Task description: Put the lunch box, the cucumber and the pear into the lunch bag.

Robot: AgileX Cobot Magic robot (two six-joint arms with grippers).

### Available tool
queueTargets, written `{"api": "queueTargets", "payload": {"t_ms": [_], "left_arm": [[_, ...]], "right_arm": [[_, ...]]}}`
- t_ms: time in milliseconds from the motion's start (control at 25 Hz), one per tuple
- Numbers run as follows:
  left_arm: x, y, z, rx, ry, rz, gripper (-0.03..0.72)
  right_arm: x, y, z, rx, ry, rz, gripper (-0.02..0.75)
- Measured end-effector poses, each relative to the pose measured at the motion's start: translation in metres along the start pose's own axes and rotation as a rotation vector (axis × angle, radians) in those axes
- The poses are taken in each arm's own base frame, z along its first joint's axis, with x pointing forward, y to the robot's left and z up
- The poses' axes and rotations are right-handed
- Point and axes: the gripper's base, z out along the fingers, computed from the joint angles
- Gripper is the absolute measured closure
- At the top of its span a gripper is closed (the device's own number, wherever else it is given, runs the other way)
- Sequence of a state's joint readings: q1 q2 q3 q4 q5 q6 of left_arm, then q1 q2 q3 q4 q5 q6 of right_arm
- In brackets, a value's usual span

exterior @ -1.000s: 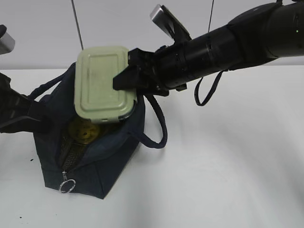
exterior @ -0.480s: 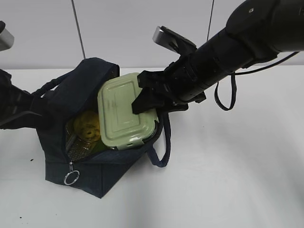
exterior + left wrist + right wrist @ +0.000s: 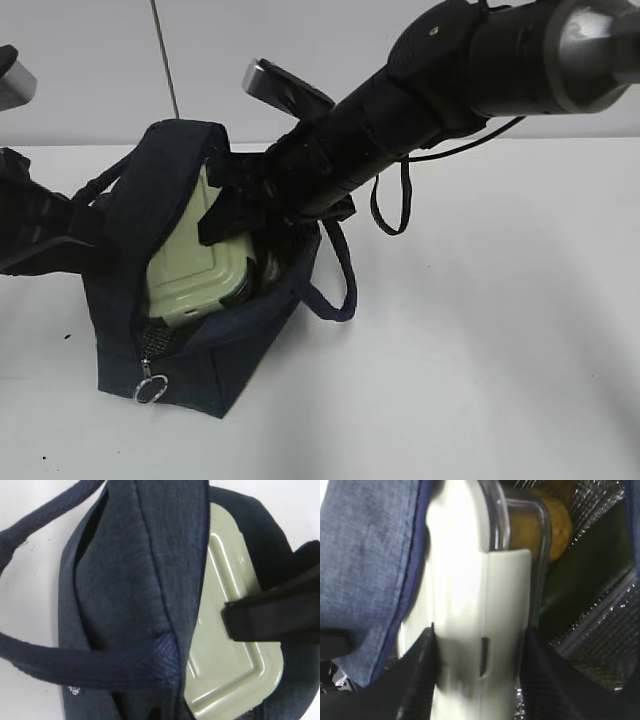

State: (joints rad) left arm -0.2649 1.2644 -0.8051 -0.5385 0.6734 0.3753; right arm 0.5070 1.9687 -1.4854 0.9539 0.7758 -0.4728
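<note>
Left gripper (image 3: 85, 240): at the left edge of the tabletop, pressed against the bag's left side and handle; fingers shut but hidden by fabric, so cannot tell whether clamped on the cloth; apparently bracing the mouth wide.

Lunch bag (image 3: 200, 370): dark navy, standing left of the tabletop's centre, mouth agape, zipper run down to the front corner with its ring pull (image 3: 148, 388) hanging low; silvery lining visible in the right wrist view.

Lunch box (image 3: 195, 275): tilted on edge, sage lid facing the left wall, mostly below the bag's rim, upper corner level with the opening; not yet lying flat.

Pear (image 3: 555, 525): yellow, inside, behind the glass wall of the box, deep against the lining.

Cucumber (image 3: 575, 575): dark green length inside beside the box; only part showing, so identity judged, not certain.

Right gripper (image 3: 245, 205): reaching from the right edge of the tabletop down into the mouth, fingers (image 3: 417, 680) closed across the box's narrow sides, lid clip between them.

Progress: fruit and vegetable seemingly stowed; box nearly in, last item.

Remaining: lower the box to settle, release, lift clear without snagging the right handle (image 3: 335, 290).

Risk: box wedging upright against pear.
</note>
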Motion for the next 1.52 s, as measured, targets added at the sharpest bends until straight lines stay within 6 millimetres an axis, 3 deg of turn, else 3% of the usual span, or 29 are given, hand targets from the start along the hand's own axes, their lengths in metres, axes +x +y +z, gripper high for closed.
{"api": "queueTargets", "payload": {"t_ms": [360,680,1040,1160,1280,1400,1520], "left_arm": [[0.002,-0.001,0.000,0.008,0.017,-0.001,0.704],[0.002,-0.001,0.000,0.009,0.016,0.000,0.704],[0.001,-0.001,0.000,0.007,0.015,0.001,0.704],[0.001,-0.001,0.000,0.005,0.015,0.004,0.704],[0.001,-0.001,0.000,0.005,0.015,0.004,0.704],[0.001,-0.001,0.000,0.005,0.015,0.004,0.704],[0.002,-0.001,0.000,0.005,0.016,0.005,0.704]], "right_arm": [[-0.002,0.008,-0.001,-0.052,0.036,-0.080,0.251],[-0.015,0.021,-0.013,-0.073,0.047,-0.142,0.237],[-0.032,0.031,-0.063,0.234,0.053,-0.239,0.237],[-0.027,0.024,-0.063,0.289,0.122,-0.216,0.237],[-0.022,0.011,-0.048,0.302,0.190,-0.177,0.237],[-0.019,-0.003,-0.031,0.314,0.236,-0.146,0.279],[-0.016,-0.012,-0.020,0.316,0.264,-0.147,0.489]]}}
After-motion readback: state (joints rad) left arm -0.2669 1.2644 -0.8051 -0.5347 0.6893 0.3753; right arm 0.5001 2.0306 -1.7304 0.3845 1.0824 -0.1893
